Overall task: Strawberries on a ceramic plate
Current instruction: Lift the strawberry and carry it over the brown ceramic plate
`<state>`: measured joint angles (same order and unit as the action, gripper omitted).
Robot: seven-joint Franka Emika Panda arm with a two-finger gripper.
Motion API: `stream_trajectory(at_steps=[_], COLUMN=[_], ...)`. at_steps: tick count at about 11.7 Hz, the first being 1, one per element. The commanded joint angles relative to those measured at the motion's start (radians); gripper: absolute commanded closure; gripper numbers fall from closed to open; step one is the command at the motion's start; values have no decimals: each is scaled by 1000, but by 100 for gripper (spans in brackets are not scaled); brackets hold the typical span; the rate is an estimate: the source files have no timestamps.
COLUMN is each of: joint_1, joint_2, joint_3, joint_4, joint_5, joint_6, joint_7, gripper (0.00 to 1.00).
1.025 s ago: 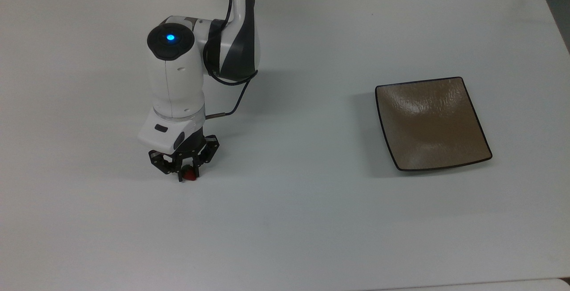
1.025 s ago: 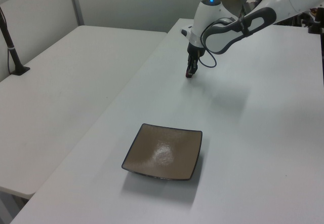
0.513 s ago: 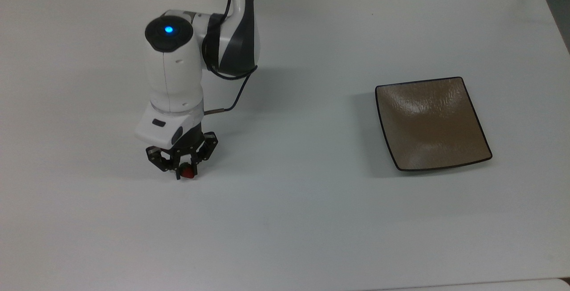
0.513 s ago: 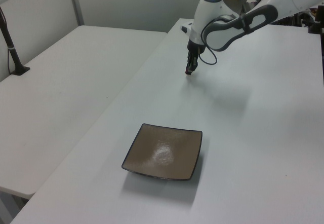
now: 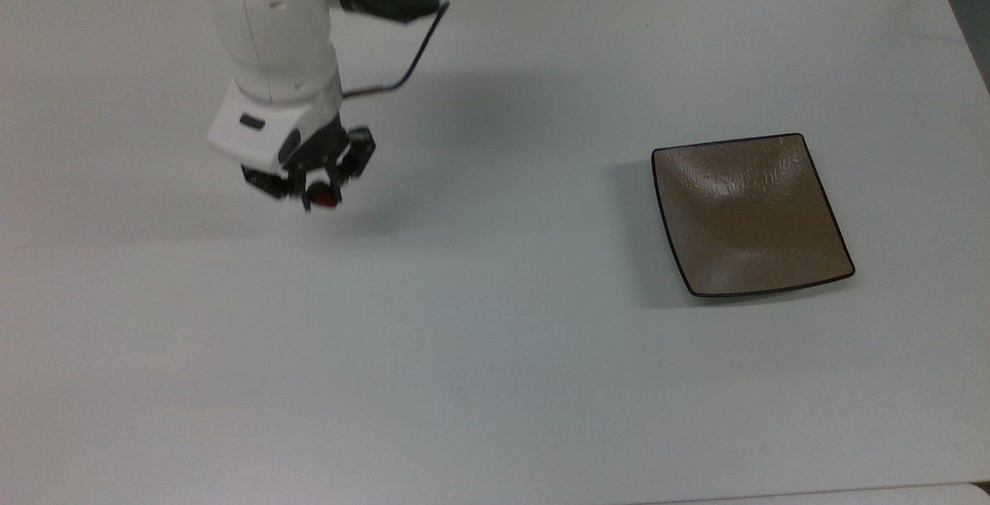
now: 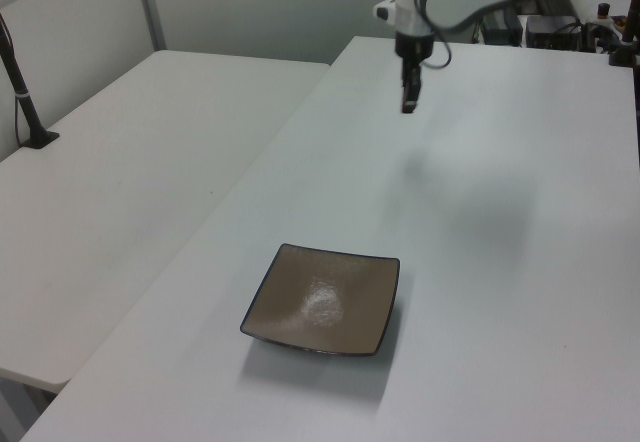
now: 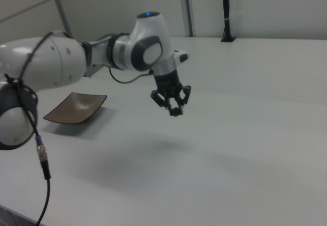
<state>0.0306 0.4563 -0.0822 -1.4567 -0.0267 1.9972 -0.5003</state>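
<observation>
**Pincer carrying the berry, aloft**

Top view: gripper pinching strawberry, well apart from ceramic plate.

Left view: held clear above table.

Right view: berry hard to discern. Probably light, soft; grip its sides gently.

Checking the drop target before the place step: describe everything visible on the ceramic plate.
The ceramic plate is square, tan-brown and glossy, with a thin black rim, upturned corners and a rippled, textured surface that catches a pale highlight near its middle. It lies flat on the white table, nothing on it, nothing touching it but the table. It sits toward the top view's right, well apart from the gripper, which holds the strawberry above the table on the top view's left.
</observation>
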Motion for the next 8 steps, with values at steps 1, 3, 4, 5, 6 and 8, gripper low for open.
stream_trajectory(at_steps=[1, 3, 4, 5, 6, 8], joint_1=[31, 52, 81, 110, 156, 244], joint_2=[-137, -217, -247, -263, -271, -266], joint_3=[-2, -2, -2, -2, -2, 1], joint_4=[-71, -100, -105, -105, -103, -99], joint_5=[-12, -7, 1, 5, 16, 60], joint_6=[-244, -423, -486, -529, -541, -523], joint_7=[-1, 2, 8, 38, 93, 237], gripper=[99, 99, 97, 97, 97, 97])
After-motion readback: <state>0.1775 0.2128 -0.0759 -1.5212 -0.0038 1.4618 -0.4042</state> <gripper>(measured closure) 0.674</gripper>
